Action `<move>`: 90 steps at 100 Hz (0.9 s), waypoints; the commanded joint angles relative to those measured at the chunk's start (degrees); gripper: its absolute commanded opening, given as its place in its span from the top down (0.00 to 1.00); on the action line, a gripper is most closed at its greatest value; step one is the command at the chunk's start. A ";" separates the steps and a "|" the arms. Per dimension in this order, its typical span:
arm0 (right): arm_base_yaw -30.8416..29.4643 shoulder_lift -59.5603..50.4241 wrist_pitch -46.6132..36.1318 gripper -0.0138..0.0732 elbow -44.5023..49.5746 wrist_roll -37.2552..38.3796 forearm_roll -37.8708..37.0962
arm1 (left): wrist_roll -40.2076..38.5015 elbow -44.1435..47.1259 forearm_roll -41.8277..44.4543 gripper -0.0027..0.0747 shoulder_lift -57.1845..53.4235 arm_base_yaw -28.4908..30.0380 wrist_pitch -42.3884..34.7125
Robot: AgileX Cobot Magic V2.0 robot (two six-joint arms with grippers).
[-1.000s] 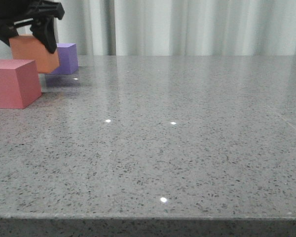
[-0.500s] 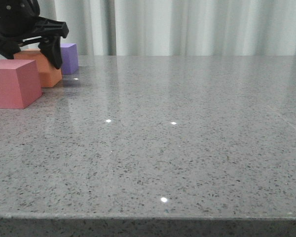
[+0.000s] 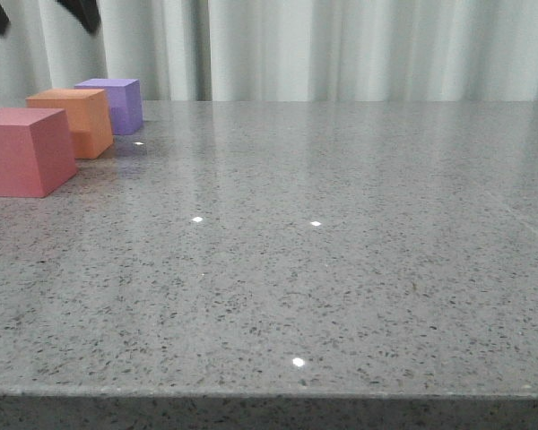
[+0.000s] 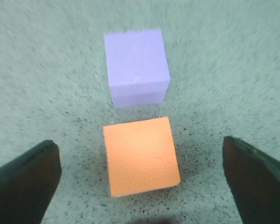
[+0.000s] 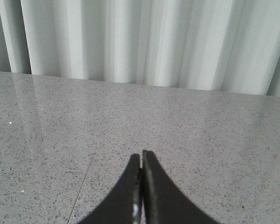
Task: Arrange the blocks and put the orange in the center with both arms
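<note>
Three cubes stand in a row at the table's far left: the pink-red block (image 3: 22,150) nearest, the orange block (image 3: 74,121) behind it, the purple block (image 3: 117,104) farthest. My left gripper (image 3: 40,13) hangs open high above the orange cube, only its fingertips showing at the top edge. In the left wrist view the orange block (image 4: 141,156) rests on the table between and below the wide-spread fingers (image 4: 25,182), with the purple block (image 4: 136,66) just beyond it. My right gripper (image 5: 141,156) is shut with nothing in it, above bare table.
The grey speckled table (image 3: 341,242) stretches to the right and to the front edge. A pale curtain (image 3: 341,49) hangs behind the table's far edge.
The left gripper set the orange block down between the pink-red and purple cubes, opened, and rose almost out of the front view.
</note>
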 commanded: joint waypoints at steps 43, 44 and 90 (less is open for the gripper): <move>-0.30 0.27 -4.59 0.92 -1.52 -0.42 -0.96 | 0.12 32.57 0.39 0.11 -44.33 5.60 -15.08; -0.30 0.27 -4.59 0.92 -1.52 -0.42 -0.96 | 0.12 33.13 0.21 0.11 -44.97 5.60 -15.24; -0.30 0.27 -4.54 0.92 -1.52 -0.42 -0.96 | 0.12 54.86 0.31 0.56 -75.30 5.60 -17.93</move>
